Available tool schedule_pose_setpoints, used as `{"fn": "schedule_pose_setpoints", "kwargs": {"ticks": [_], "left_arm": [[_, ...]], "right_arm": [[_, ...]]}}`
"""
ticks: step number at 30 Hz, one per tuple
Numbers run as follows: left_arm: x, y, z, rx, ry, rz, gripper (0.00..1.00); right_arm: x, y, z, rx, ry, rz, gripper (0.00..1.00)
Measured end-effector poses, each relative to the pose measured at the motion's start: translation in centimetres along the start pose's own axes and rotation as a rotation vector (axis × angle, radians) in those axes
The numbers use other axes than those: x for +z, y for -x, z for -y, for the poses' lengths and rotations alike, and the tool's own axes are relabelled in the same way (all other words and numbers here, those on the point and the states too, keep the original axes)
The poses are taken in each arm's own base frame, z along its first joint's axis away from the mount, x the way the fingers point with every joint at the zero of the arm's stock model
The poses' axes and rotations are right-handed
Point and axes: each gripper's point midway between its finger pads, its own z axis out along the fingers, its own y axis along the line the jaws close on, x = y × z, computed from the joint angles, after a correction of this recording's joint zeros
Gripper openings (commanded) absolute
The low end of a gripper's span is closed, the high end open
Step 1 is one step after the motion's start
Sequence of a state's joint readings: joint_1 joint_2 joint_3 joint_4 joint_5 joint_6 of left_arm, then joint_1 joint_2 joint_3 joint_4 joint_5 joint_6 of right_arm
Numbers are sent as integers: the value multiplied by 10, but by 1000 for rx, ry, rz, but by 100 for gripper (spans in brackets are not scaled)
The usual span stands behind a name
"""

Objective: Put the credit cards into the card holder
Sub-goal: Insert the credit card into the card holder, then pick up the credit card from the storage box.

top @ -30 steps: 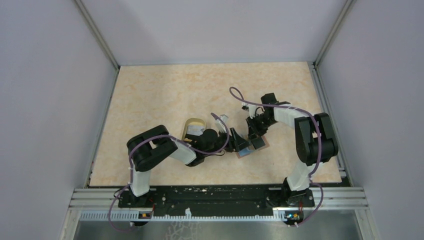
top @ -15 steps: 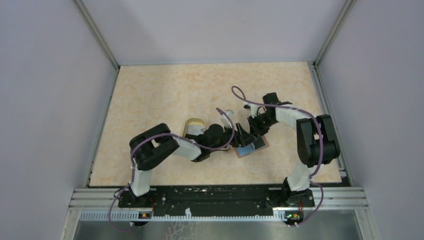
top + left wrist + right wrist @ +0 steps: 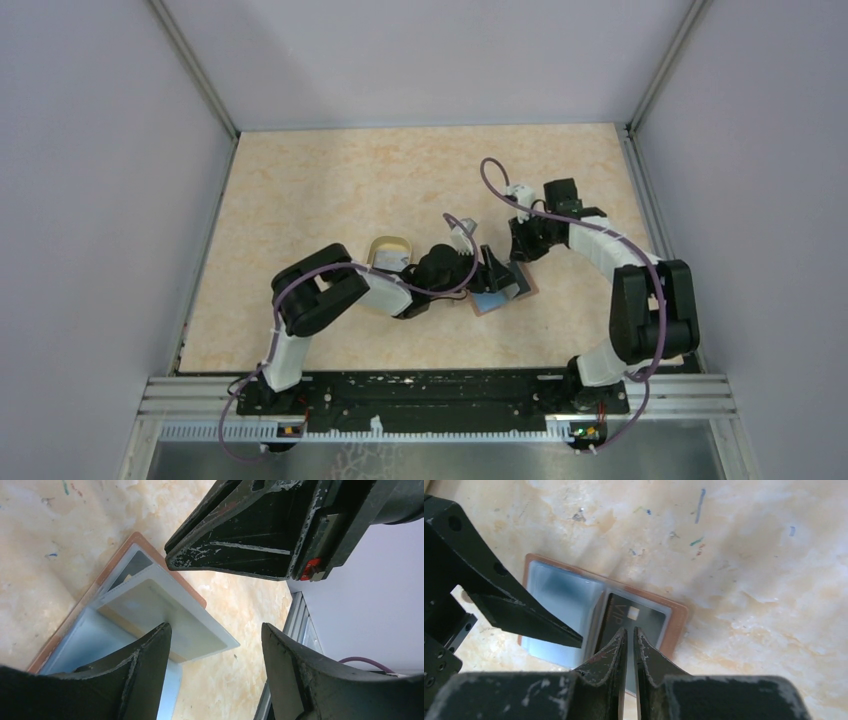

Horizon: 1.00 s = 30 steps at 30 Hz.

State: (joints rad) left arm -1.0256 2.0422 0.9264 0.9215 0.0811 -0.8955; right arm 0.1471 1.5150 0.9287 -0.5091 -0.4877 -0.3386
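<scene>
Beside dish [image 3: 390, 240] | left claw [image 3: 215, 630] partly hides card holder [image 3: 676, 617] | card [image 3: 646, 620] seemingly inside

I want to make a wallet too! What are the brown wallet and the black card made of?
The wallet looks like leather or fake leather: matte reddish-brown rim, smooth light blue lining, maybe plastic. The black card looks like stiff plastic: thin, flat, slightly shiny, with printed letters.

A beige marbled tabletop [image 3: 320, 180] is enclosed by plain grey walls [image 3: 90, 200]; aluminium rails [image 3: 690, 395] are fixed along its near edge.
</scene>
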Motion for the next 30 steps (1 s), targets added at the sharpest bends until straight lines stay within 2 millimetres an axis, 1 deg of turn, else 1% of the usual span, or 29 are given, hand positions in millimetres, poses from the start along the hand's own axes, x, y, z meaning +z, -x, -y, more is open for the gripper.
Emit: {"fn": "schedule_pose_setpoints", "kwargs": {"ticks": [3, 5, 8, 11, 13, 15, 17, 19, 22, 25, 28, 30], "left_arm": [[8, 2, 2, 1, -2, -2, 72], [15, 1, 1, 0, 3, -10, 71], [24, -3, -5, -5, 28, -29, 67], [26, -8, -14, -12, 64, -49, 63], [25, -11, -20, -13, 90, -59, 59], [25, -11, -22, -9, 98, -58, 59], [22, -11, -22, 2, 98, -57, 59], [15, -9, -20, 26, 98, -58, 59], [1, 4, -3, 75, 68, -35, 60], [-20, 31, 31, 136, 8, 23, 60], [-51, 57, 59, 209, -36, 96, 63], [-72, 69, 68, 253, -38, 140, 68]], "right_arm": [[-5, 0, 10, 15, -38, 21, 10], [-13, 1, 16, 35, -66, 49, 11], [-26, 8, 23, 43, -102, 105, 11], [-35, 17, 25, 35, -116, 151, 11], [-34, 18, 24, 34, -104, 153, 11], [-30, 14, 21, 37, -81, 139, 11], [-24, 7, 18, 46, -48, 113, 11], [-18, -2, 15, 57, -17, 76, 11], [-8, -17, 13, 79, 26, 10, 11], [3, -29, 13, 90, 69, -66, 10], [16, -40, 13, 107, 114, -142, 10], [17, -38, 13, 102, 124, -156, 10]]}}
